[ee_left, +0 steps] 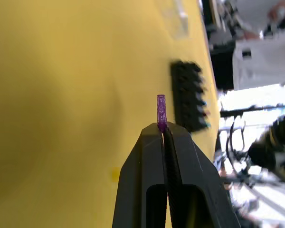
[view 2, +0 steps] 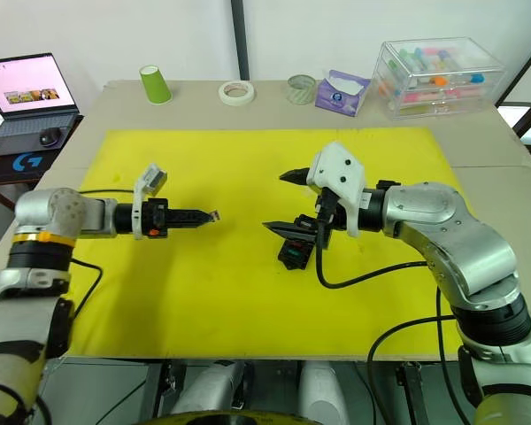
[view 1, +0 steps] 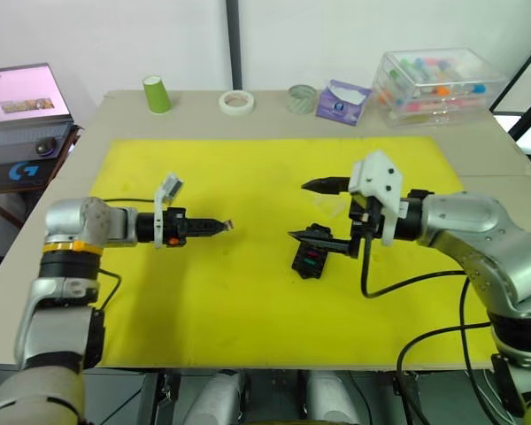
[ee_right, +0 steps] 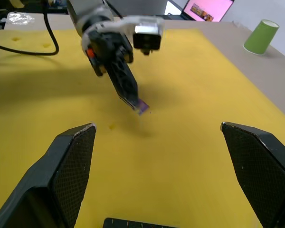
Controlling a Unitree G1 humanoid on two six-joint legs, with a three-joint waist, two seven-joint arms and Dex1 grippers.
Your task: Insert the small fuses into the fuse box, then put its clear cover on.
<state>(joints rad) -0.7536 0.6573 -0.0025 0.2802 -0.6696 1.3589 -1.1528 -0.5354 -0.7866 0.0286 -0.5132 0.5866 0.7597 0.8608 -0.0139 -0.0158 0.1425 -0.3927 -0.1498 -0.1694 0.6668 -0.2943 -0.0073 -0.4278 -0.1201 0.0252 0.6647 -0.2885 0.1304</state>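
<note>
My left gripper (view 1: 219,226) is shut on a small purple fuse (ee_left: 161,110), held above the yellow mat (view 1: 248,301) left of centre. The black fuse box (view 1: 308,258) lies on the mat at centre right, with a few coloured fuses seated in its slots. My right gripper (view 1: 312,211) hovers over the box's far end, open wide, with nothing between its fingers (ee_right: 73,166). The right wrist view looks across at the left gripper (ee_right: 128,92) and its purple fuse (ee_right: 142,107). The clear cover (ee_left: 176,20) lies faintly visible on the mat just beyond the box.
Along the table's far edge stand a green cup (view 1: 157,93), a white tape roll (view 1: 236,102), a second tape roll (view 1: 302,97), a purple tissue pack (view 1: 341,100) and a large clear storage box (view 1: 434,84). A laptop (view 1: 26,97) sits off the table's left.
</note>
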